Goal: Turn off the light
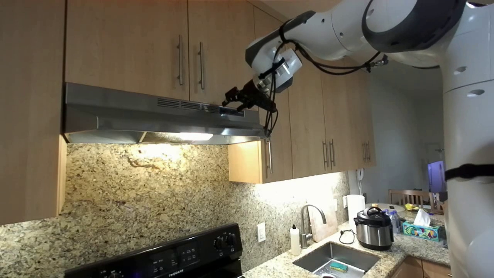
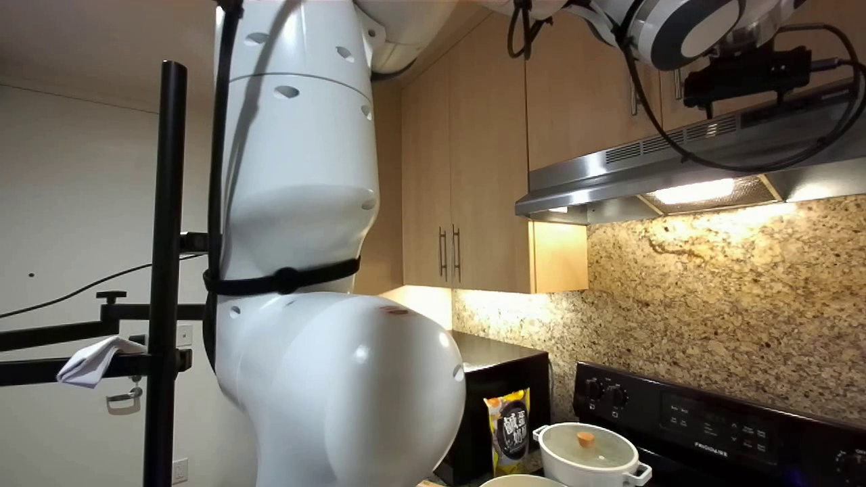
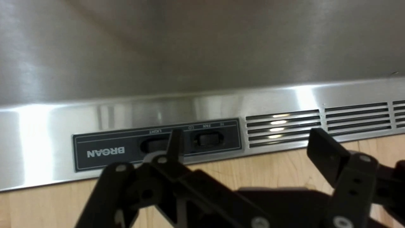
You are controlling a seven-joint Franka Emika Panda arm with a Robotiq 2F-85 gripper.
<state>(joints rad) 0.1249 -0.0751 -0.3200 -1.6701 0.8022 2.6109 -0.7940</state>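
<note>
The light (image 2: 693, 191) was on, a warm yellowish-white lamp set in the underside of the stainless-steel Broan range hood (image 1: 162, 120), visible in both exterior views. Wooden wall cabinets (image 1: 127, 42) sat directly above the hood, and the Robotiq gripper (image 3: 245, 142) hung in front of its upper edge, its two fingers (image 3: 175, 144) spread well apart. In the wrist view, where the hood's lettering stood upside down, one finger overlapped its black control panel (image 3: 133, 141) between the LIGHT switch (image 3: 156, 145) and the FAN switch (image 3: 208, 139); whether it touched could not be told. The other finger (image 3: 327, 155) appeared by the hood's vent slots (image 3: 281, 122), well apart from the control panel. Beneath the hood, the granite backsplash (image 1: 154, 185) was brightly lit near the top, and the black Frigidaire range (image 1: 139, 262) stood lower still. Facing the hood, the steel sink (image 1: 353, 253) and its gooseneck faucet (image 1: 303, 240) lay below and to the right of it. A white glass-lidded pot (image 2: 588, 470) stood lower than the hood.
</note>
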